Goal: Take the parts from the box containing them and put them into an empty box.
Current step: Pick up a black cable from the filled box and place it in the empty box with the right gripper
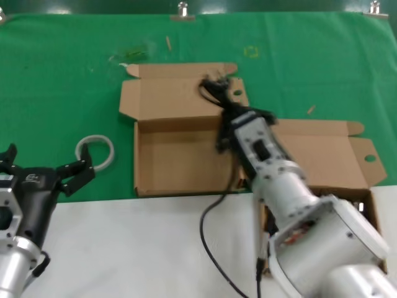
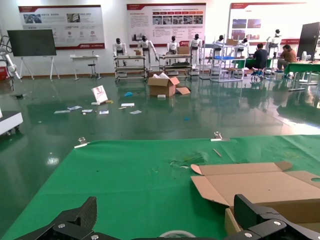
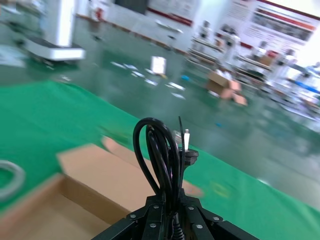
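The bench [image 1: 62, 74] is green with a white front strip. Both boxes [image 1: 180, 158] [image 1: 329, 155] are plain brown. The cord [image 3: 157, 155] is black with silver prongs. The tape ring [image 1: 95, 151] is pale.

Bright even indoor light, glare on the glossy floor [image 2: 150, 120], motion blur across the right wrist view.

A green cloth [image 1: 62, 74] covers the far part of the table [image 1: 124, 248], whose near part is white. A pale tape ring [image 1: 95, 152] lies on the green cloth near the white edge. Three metal clips [image 1: 182, 10] sit along the cloth's far edge. Beyond, a glossy hall floor [image 2: 150, 120] holds scattered papers, an open carton [image 2: 162, 85] and wall posters [image 2: 62, 25].
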Tool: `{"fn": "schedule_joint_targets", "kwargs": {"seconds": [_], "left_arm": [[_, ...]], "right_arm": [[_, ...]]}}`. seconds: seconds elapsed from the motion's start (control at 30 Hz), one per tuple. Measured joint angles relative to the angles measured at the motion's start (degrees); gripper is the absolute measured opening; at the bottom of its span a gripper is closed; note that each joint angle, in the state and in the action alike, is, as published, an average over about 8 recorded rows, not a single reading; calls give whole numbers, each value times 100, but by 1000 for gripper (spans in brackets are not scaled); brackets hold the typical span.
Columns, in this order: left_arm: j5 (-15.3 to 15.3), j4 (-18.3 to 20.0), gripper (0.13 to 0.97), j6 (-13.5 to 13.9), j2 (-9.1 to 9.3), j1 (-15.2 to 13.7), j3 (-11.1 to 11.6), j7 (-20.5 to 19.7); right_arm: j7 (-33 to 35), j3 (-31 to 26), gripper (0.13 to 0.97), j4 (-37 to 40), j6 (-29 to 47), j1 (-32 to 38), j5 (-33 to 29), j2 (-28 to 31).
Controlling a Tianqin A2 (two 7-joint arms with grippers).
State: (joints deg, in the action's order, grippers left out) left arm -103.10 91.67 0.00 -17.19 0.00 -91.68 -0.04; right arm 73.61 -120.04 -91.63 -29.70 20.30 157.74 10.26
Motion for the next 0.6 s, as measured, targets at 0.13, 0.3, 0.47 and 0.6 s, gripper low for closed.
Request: {"fn": "schedule_joint_targets", "kwargs": {"seconds": [0.13,0.3,0.47,0.6], "left_arm": [[0,0,965,0,0,0,0,0],[0,0,965,0,0,0,0,0],[0,0,965,0,0,0,0,0],[0,0,965,0,0,0,0,0]], "right_arm": [[-449,-602,172,694,364,519,0,4],[-908,-1162,172,1370,715,954,0,7],[-1228,-1478,172,1888,1015,1204,0,9],[-1406,-1620,172,2184,1213,1330,0,14]]}}
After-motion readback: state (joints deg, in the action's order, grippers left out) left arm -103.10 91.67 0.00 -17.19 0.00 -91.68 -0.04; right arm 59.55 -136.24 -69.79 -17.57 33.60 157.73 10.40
